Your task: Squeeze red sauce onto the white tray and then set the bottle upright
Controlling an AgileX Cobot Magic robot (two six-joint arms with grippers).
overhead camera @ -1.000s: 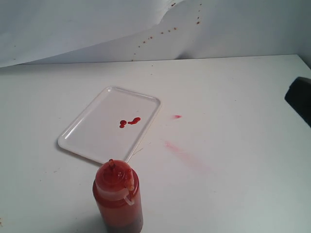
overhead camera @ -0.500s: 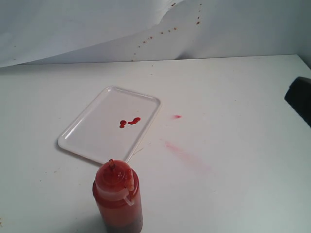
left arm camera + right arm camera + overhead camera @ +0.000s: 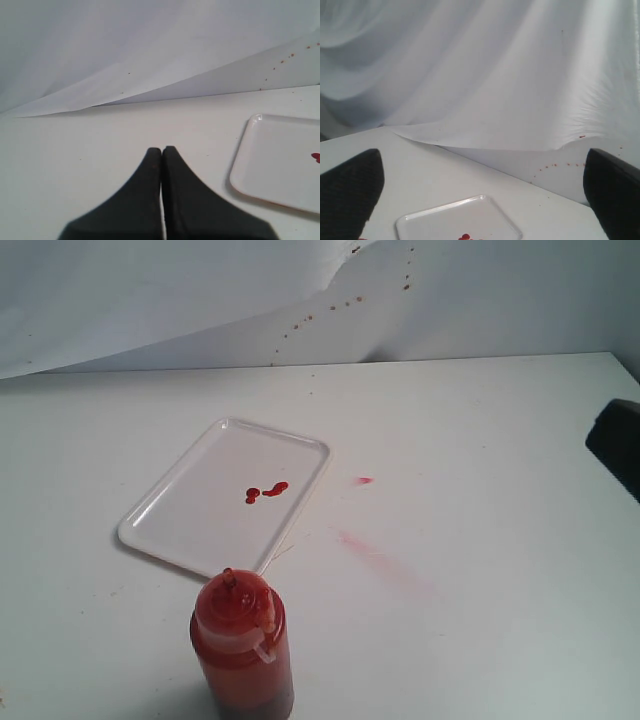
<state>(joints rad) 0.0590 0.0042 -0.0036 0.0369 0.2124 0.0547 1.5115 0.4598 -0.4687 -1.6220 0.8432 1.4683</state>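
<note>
The bottle [image 3: 242, 645] stands upright by the table's front edge, free of both grippers, its tethered cap hanging at one side. Just behind it lies the white tray [image 3: 180, 510] with a few small blobs of red sauce [image 3: 266, 491] near its middle. The left wrist view shows my left gripper [image 3: 162, 150] shut with nothing in it, raised above the table beside the tray [image 3: 270, 165]. My right gripper [image 3: 480, 192] is open, its fingers [image 3: 350, 195] spread wide, raised above the table with the tray [image 3: 450, 220] and sauce [image 3: 465, 236] ahead. In the exterior view only a dark piece of the right arm [image 3: 615, 440] shows.
A faint pink smear [image 3: 385, 565] and a small pink spot [image 3: 364, 480] mark the table right of the tray. A white paper backdrop [image 3: 200, 300] with brownish-red specks [image 3: 330, 308] rises behind the table.
</note>
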